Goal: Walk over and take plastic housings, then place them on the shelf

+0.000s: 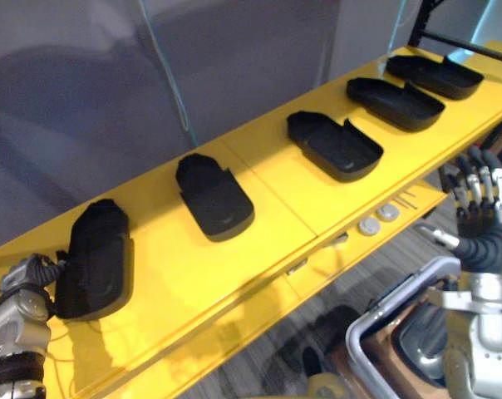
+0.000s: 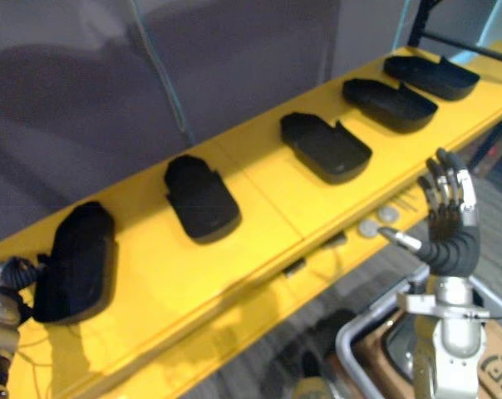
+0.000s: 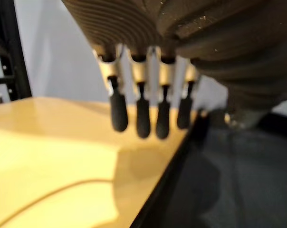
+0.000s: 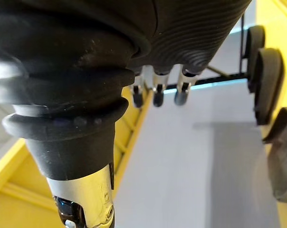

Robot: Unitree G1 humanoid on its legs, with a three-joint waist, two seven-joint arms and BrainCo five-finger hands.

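Left hand (image 1: 22, 278) just beside leftmost plastic housing (image 1: 97, 258) on yellow shelf (image 1: 268, 191), fingers straight, empty; right hand (image 2: 450, 223) spread, empty, well apart.

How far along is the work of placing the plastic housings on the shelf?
Done: five black plastic housings lie in a row on the yellow shelf. In hand: nothing is held; the left hand is beside the leftmost housing with straight fingers, and the right hand is raised open before the shelf. Left: a dark part seems to lie in the grey-rimmed box below, so perhaps more to fetch.
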